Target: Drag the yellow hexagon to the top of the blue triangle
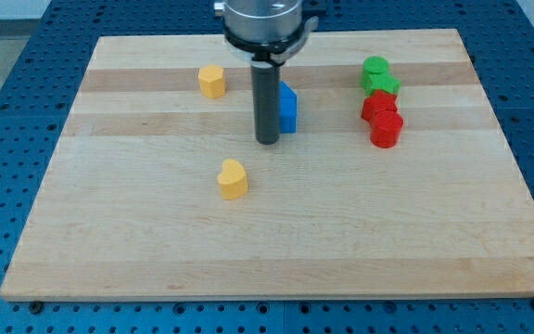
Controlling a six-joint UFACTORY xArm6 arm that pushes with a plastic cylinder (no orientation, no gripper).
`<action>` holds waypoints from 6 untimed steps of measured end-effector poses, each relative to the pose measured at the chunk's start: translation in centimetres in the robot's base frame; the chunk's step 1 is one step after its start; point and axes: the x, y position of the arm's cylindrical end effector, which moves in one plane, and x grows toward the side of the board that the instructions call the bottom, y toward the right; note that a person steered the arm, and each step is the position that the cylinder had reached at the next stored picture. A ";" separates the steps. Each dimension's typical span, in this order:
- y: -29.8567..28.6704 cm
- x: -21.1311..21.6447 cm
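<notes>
Yellow hexagon sits up toward the view's top, off to the view's left of my tip and a little farther back than it, well apart from the rod. That's one of two yellow blocks out here: the other, a yellow heart shape, lies toward the view's bottom, down and slightly to the view's left of my tip, clear of it. Two blue blocks, a triangle with a cube right in front of it, touching, both half hidden by the rod; they stand just beside the rod on the view's right, and whether they touch the rod I cannot tell. My tip rests on the wooden worktop close by the blue cube's lower left corner. No hand on this arm, just the straight dark rod, so nothing is grasped. Far to the view's right of my tip: two green blocks stacked tight in a column with two red blocks right below them, all four touching in a line.
</notes>
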 end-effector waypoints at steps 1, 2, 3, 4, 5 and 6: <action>-2.9 0.0; -6.3 -1.3; -8.7 -4.4; -10.9 -7.2; -11.4 -9.1; -11.4 -10.9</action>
